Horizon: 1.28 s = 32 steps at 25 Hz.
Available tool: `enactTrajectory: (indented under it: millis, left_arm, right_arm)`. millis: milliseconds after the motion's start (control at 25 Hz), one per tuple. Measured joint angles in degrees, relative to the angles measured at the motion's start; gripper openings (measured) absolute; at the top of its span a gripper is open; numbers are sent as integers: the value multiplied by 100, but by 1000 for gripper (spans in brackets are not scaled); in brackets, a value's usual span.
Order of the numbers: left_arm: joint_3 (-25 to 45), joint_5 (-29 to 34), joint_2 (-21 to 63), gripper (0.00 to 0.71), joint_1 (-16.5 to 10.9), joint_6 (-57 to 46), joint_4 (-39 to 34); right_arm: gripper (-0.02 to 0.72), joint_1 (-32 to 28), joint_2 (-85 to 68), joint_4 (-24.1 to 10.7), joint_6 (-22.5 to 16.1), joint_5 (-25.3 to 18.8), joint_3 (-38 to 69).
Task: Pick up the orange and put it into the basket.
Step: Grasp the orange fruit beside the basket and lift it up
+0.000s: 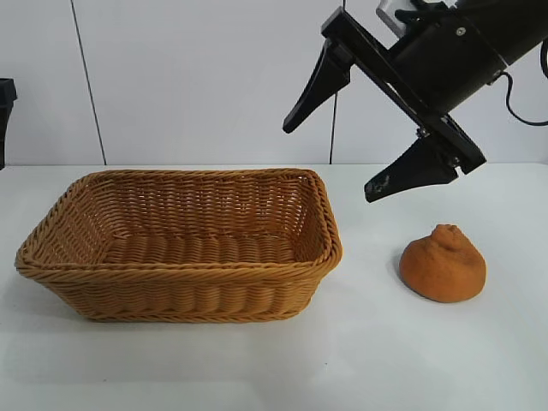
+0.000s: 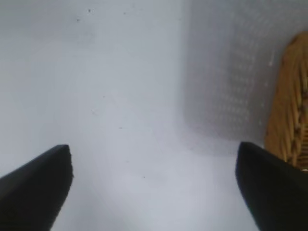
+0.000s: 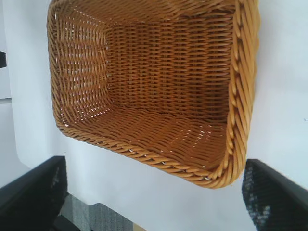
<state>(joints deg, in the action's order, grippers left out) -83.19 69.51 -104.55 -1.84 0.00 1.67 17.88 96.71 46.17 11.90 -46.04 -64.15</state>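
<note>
Both pairs of my fingers are spread wide apart, and nothing is between them. At the far left edge of the exterior view only a small dark piece of my left arm [image 1: 5, 111] is visible. My left gripper [image 2: 154, 187] shows only in its own wrist view: its two black fingers [image 2: 33, 187] hang over the white table [image 2: 120, 96], and a bit of woven rim is at the border of that picture. Next comes the basket [image 1: 180, 248], which stands on the table with nothing inside it. Above the right end of the basket my right gripper [image 1: 338, 158] hangs in the air, tilted down toward the basket. At the far right the orange-brown lump lies on the table, near the basket but not touching it, below my right gripper and apart from it.
</note>
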Motion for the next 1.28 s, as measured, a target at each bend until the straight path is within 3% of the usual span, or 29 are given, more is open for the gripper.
enactTrajectory:
  millis: [520, 1080, 1280]
  left_arm:
    - [3511, -125, 3870, 640, 0, 0, -33]
    - [5286, -682, 8139, 640, 0, 0, -33]
    - [5428, -817, 9100, 640, 0, 0, -28]
  right_arm:
    - [676, 0, 0, -2, 0, -22, 0]
    - [676, 0, 0, -17, 27, -33, 0]
    - [676, 0, -27, -355, 62, -305, -136]
